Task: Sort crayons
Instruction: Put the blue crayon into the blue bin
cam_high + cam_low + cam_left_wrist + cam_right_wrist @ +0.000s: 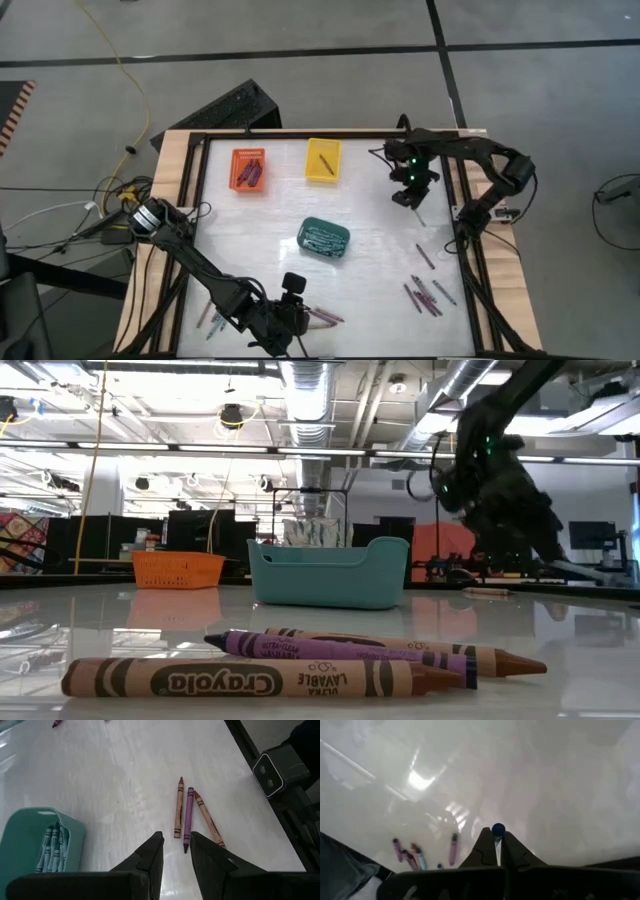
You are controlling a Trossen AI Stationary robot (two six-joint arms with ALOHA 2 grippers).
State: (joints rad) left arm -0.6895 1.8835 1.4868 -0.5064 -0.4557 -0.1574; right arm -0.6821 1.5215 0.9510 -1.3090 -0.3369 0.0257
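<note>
R gripper [496,841] jaws clamped on crayon [498,829], L gripper [175,851] jaws apart over crayons [188,818]

Orange plastic basket [248,169] and yellow plastic basket [322,160] sit side by side at the white table's [380,225] far edge; teal plastic basket [324,239] mid-table, nearer. Loose wax crayons [427,288] lie right of it (another few [322,316] at the near edge).
</note>
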